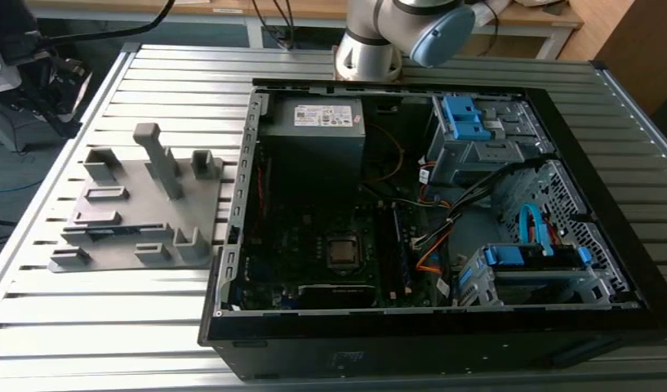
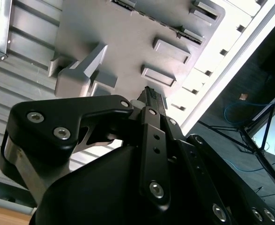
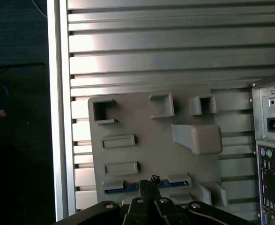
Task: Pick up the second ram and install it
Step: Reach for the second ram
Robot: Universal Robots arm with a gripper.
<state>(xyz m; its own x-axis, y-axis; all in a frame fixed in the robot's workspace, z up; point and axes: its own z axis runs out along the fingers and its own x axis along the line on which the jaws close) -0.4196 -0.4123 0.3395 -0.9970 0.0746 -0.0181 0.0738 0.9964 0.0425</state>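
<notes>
One second ram, showing as a thin blue-green strip, is lying in the matte grey blocky fixture plate on the ribbed aluminium table. The black gripper is hanging above it, fingers clenched together, empty.

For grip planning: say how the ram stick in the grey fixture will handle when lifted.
The ram stick looks thin and flat: probably light, stiff. Seated edge-up in the grey fixture, it may tip once freed.
</notes>
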